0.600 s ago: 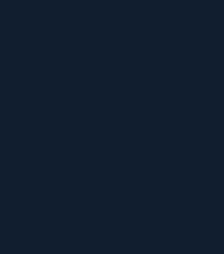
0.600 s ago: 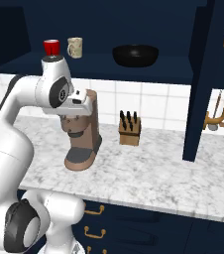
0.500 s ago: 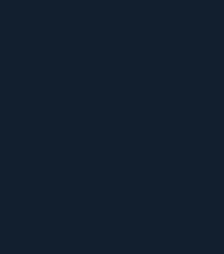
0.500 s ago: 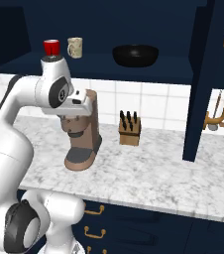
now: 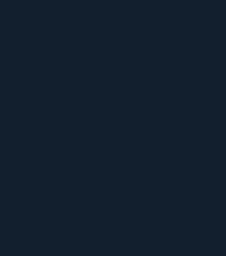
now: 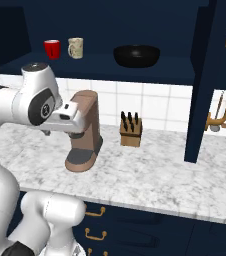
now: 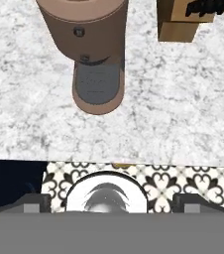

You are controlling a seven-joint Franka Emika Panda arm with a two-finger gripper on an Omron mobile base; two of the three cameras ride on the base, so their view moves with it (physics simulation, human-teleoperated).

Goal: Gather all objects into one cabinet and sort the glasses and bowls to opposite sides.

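Observation:
On the cabinet's wide navy shelf [image 6: 100, 68] a red cup [image 6: 51, 49] and a cream handled mug [image 6: 75, 48] stand side by side at the left. A black bowl [image 6: 137, 55] sits apart from them near the middle. The cabinet's tall navy door [image 6: 205, 85] stands open at the right. My hand [image 6: 67, 116] hangs below the shelf, in front of the coffee machine, pointing down at the counter. In the hand view my gripper [image 7: 113, 206] is open, its fingertips [image 7: 34, 202] far apart with nothing between them.
A brown coffee machine [image 6: 85, 132] [image 7: 91, 54] and a wooden knife block [image 6: 131, 130] [image 7: 183, 22] stand on the marble counter [image 6: 150, 175]. Navy base cabinets with gold handles [image 6: 92, 212] lie under it. A large gold handle is fixed to the open door.
My arm has sunk a little and drawn back to the left, so the hand sits lower in front of the coffee machine. The things on the shelf have not moved.

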